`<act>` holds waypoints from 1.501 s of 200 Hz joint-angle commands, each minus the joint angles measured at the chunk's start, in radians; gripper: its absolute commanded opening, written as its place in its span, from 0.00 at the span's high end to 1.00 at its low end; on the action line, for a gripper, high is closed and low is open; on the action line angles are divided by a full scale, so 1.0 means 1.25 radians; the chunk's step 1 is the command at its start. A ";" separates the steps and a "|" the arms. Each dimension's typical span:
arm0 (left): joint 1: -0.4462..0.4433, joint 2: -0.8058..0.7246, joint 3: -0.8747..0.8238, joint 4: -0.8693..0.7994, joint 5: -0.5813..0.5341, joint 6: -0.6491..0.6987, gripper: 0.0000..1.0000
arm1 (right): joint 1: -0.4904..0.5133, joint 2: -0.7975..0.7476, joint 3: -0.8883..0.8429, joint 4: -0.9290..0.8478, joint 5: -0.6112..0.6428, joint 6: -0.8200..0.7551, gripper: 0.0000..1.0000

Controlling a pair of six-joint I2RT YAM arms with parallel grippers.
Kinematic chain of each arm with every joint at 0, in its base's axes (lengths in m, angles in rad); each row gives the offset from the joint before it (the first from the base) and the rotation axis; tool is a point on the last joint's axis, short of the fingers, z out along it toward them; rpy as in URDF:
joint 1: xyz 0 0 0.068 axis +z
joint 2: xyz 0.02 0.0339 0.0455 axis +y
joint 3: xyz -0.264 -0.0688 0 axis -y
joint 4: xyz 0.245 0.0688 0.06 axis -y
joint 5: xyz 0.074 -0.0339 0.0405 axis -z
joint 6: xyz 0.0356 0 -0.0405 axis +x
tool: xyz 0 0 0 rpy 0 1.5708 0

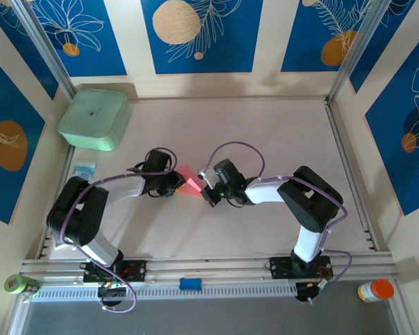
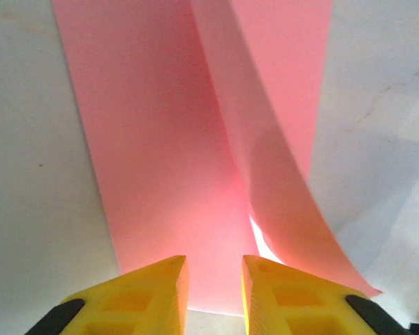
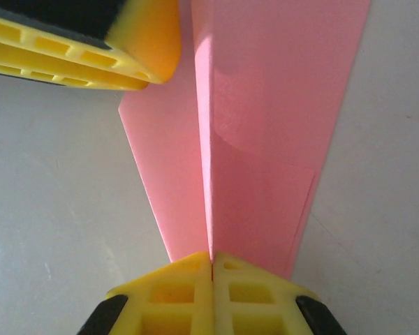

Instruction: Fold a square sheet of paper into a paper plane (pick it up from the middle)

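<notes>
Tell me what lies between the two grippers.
The pink paper, folded along a centre ridge, spans the stretch between the left gripper and the right gripper in the top external view.

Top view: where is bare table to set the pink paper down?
Free: the far stretch between green box and right rail; the near strip between the arm bases. Crowded: centre, where left hand and right hand meet at the pink paper; packets beside the left arm.
</notes>
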 commanded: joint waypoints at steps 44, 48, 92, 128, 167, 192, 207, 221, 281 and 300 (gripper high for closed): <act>-0.005 0.006 -0.009 0.074 0.040 0.001 0.73 | -0.029 0.000 0.041 -0.061 -0.136 0.106 1.00; -0.006 0.008 -0.011 0.080 0.043 -0.001 0.73 | -0.030 0.002 0.044 -0.064 -0.140 0.111 1.00; -0.006 0.015 -0.025 0.122 0.057 0.000 0.72 | -0.051 0.027 0.082 -0.117 -0.201 0.161 1.00; -0.008 0.017 -0.045 0.162 0.066 0.008 0.70 | -0.071 0.054 0.112 -0.147 -0.259 0.209 1.00; -0.010 0.026 -0.063 0.195 0.083 0.013 0.65 | -0.090 0.075 0.127 -0.154 -0.308 0.251 1.00; -0.012 0.035 -0.063 0.196 0.088 0.022 0.63 | -0.100 0.083 0.131 -0.152 -0.329 0.264 1.00; -0.013 0.041 -0.061 0.193 0.090 0.023 0.63 | -0.104 0.088 0.132 -0.153 -0.337 0.270 1.00; -0.014 0.046 -0.062 0.196 0.089 0.024 0.61 | -0.107 0.091 0.134 -0.154 -0.345 0.276 1.00; -0.020 0.065 -0.034 0.116 0.069 0.028 0.58 | -0.116 0.113 0.140 -0.168 -0.358 0.290 1.00; -0.023 0.070 -0.024 0.068 0.049 0.027 0.58 | -0.116 0.115 0.144 -0.179 -0.349 0.291 0.98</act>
